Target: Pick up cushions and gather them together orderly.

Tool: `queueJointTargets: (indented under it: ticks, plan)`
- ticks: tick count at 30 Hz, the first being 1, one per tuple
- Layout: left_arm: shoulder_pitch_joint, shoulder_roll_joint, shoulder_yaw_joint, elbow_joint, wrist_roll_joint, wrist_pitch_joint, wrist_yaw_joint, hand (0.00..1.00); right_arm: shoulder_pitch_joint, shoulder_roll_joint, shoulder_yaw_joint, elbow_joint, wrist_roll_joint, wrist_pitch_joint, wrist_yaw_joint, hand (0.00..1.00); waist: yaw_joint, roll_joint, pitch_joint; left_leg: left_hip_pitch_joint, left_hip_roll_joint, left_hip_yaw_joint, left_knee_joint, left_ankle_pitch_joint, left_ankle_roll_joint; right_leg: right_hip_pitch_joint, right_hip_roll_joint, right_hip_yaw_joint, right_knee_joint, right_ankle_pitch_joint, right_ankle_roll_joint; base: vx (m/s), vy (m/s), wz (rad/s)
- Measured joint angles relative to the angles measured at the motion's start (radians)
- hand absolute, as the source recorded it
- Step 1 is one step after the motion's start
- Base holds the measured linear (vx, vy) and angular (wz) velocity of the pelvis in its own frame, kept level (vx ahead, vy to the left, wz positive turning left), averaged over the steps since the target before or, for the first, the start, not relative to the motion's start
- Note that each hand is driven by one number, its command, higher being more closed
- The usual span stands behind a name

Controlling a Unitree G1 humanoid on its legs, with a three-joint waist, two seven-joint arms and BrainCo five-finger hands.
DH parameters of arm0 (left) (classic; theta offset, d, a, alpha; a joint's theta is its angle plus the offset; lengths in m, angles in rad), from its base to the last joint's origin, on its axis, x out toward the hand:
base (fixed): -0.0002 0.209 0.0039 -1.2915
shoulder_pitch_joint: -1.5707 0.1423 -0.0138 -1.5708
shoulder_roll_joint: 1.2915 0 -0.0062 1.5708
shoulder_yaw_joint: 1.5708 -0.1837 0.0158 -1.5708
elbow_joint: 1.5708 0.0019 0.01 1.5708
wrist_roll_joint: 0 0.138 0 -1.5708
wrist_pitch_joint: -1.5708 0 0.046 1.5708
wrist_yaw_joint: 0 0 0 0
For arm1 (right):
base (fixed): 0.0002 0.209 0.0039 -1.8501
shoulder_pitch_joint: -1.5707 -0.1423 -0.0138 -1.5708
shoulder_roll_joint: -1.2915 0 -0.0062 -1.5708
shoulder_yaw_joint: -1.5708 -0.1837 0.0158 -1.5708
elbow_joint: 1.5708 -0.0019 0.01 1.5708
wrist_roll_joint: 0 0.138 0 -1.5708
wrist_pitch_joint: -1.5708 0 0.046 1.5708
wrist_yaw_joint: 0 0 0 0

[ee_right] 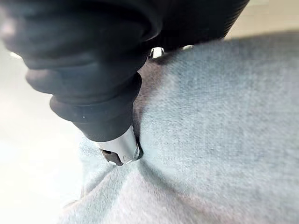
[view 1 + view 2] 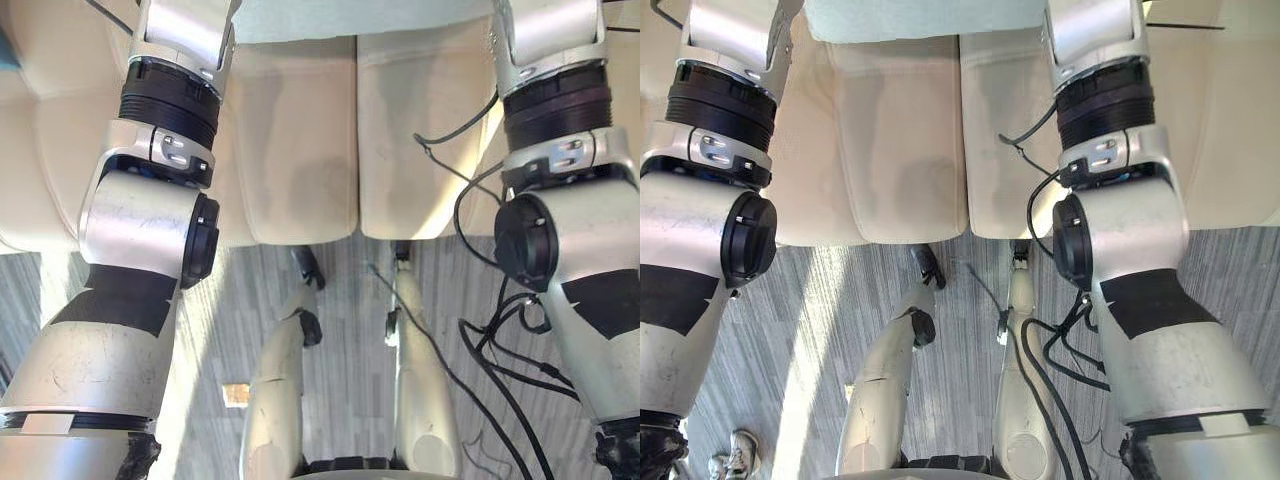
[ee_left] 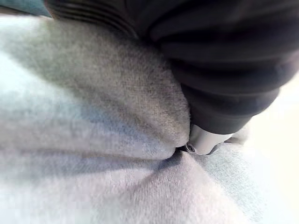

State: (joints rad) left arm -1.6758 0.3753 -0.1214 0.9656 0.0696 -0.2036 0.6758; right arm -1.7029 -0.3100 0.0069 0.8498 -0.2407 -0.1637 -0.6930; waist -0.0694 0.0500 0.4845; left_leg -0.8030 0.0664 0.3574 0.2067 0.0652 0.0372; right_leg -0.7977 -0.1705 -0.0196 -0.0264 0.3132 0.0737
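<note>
A pale blue-grey cushion (image 2: pixel 350 18) is held up between both hands over the cream sofa (image 2: pixel 300 150), across the seam between two seat pads. Both arms reach over the sofa's front edge to it, one at each end. The left hand (image 3: pixel 219 74) is pressed into the soft fabric, which creases around it, and the right hand (image 1: pixel 93 84) is sunk in the same way. Whether either hand is spread or clenched cannot be told. Grey striped floor (image 2: pixel 820 330) lies before the sofa.
</note>
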Motion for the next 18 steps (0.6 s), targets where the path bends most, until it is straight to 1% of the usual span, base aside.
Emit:
queueJointTargets:
  ticks: [4,5,7,8,10,11,15,16,18]
  plan:
    - [0.001,0.001,0.026,-0.001,-0.020,-0.023,0.000,0.00,0.000,-0.029,0.006,0.000,0.005,-0.006,0.006,0.00,0.007,0.001,0.010,-0.012,0.002,0.003,0.002,-0.001,-0.001,-0.014,0.000,0.010,0.000,0.000,0.000,0.00,0.006,-0.01]
    - [0.007,0.001,0.047,-0.001,-0.020,-0.028,-0.002,0.00,0.000,-0.034,0.006,0.000,0.005,-0.006,0.014,0.00,0.006,0.001,0.010,-0.014,0.004,0.003,0.004,-0.001,-0.001,-0.015,0.002,0.015,0.000,0.000,0.000,0.00,0.000,0.00]
    - [0.025,0.002,0.068,-0.002,-0.034,-0.037,-0.017,0.00,0.000,-0.044,0.006,-0.003,0.010,-0.006,0.020,0.00,0.008,0.001,0.010,-0.023,0.007,0.005,0.009,-0.003,-0.003,-0.024,0.010,0.022,0.003,0.001,0.001,-0.01,0.007,-0.02]
    - [0.044,0.002,0.082,-0.011,-0.040,-0.041,-0.026,0.00,0.005,-0.054,0.006,-0.014,0.025,-0.008,0.021,0.00,0.013,0.001,0.010,-0.033,0.013,0.006,0.019,-0.009,-0.011,-0.033,0.013,0.023,0.006,0.001,0.001,-0.04,0.011,-0.05]
    - [0.082,0.002,0.090,-0.025,-0.041,-0.045,-0.045,0.00,0.029,-0.064,0.004,-0.039,0.052,-0.010,0.025,0.00,0.025,0.001,0.010,-0.055,0.030,0.007,0.050,-0.021,-0.010,-0.044,0.024,0.026,0.011,0.001,0.001,-0.04,0.003,-0.11]
    - [0.105,0.005,0.092,-0.036,-0.042,-0.045,-0.055,0.00,0.049,-0.069,0.003,-0.060,0.073,-0.016,0.036,0.00,0.031,0.001,0.010,-0.065,0.041,0.008,0.067,-0.027,-0.013,-0.048,0.030,0.029,0.015,0.001,0.001,-0.05,-0.005,-0.14]
    - [0.178,0.042,0.097,-0.059,-0.072,-0.035,-0.092,0.00,0.127,-0.097,0.001,-0.107,0.172,-0.023,0.085,0.00,0.035,0.000,0.010,-0.085,0.076,0.007,0.123,-0.049,-0.017,-0.054,0.051,0.036,0.032,0.000,0.001,-0.06,-0.011,-0.14]
    - [0.205,0.067,0.121,-0.102,-0.100,-0.033,-0.110,0.00,0.168,-0.133,-0.001,-0.170,0.218,-0.024,0.111,0.00,0.037,0.000,0.010,-0.096,0.089,0.010,0.138,-0.053,-0.020,-0.070,0.060,0.044,0.051,0.000,0.001,-0.07,-0.015,-0.17]
    - [0.231,0.098,0.136,-0.158,-0.138,-0.033,-0.123,0.00,0.206,-0.170,-0.003,-0.236,0.276,-0.027,0.150,0.00,0.037,0.000,0.010,-0.109,0.101,0.013,0.159,-0.056,-0.021,-0.082,0.067,0.049,0.061,0.000,0.001,-0.07,-0.022,-0.15]
